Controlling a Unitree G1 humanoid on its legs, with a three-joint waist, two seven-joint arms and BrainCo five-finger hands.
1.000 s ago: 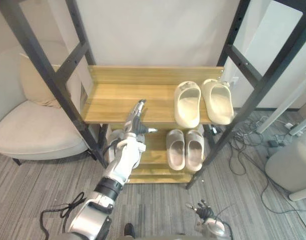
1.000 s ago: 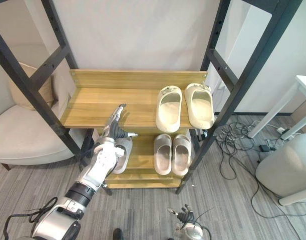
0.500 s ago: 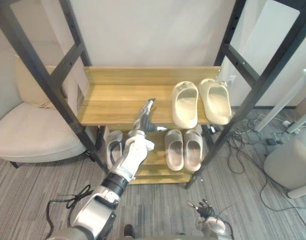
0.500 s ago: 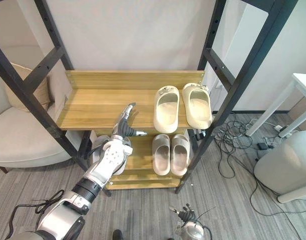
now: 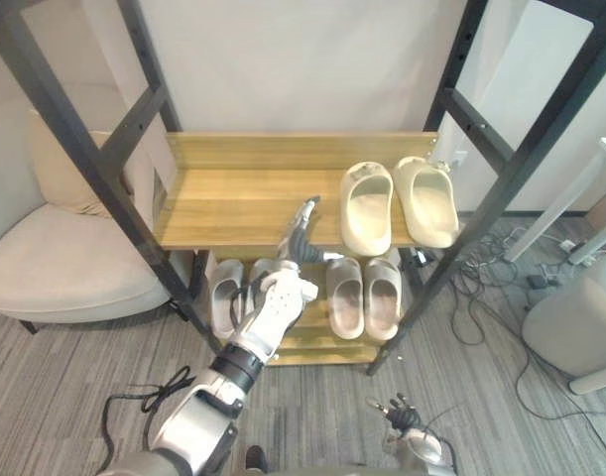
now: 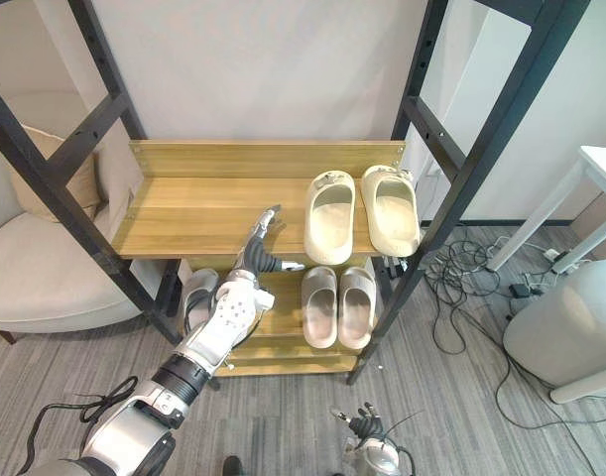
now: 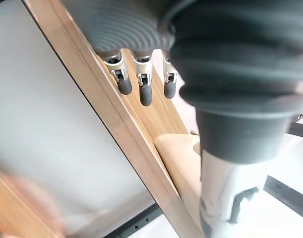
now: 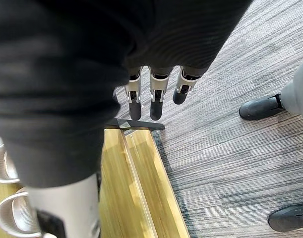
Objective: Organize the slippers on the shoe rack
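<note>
Slippers on shoe rack upper shelf. Left hand at that shelf's front, fingers straight, empty. Right hand relaxed, empty; its wrist view shows the robot's own feet.

Matt cream rubbery slippers, smooth wood shelf, matt black metal frame, ribbed grey carpet

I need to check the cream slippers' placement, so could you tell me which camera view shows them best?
The left eye view: both cream slippers lie whole, side by side on the upper shelf. The right eye view shows the same; the left wrist view catches a cream edge past the left hand.
</note>
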